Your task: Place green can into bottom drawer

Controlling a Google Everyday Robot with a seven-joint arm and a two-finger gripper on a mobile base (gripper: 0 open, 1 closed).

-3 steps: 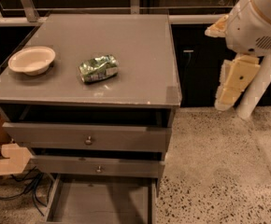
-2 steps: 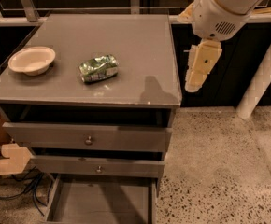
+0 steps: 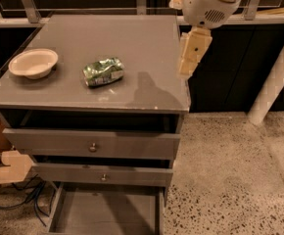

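Green can [image 3: 103, 71] lies sideways on the bench [image 3: 132, 38], long axis toward the end effector [image 3: 187, 68] well right of it; its grip cannot be told.

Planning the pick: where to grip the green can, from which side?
Take the green can across its dented middle, likely from above. It lies on its side, long axis roughly left-right, so closing front-to-back spans its narrow width. The gripper hangs at the cabinet top's right edge, apart from it.
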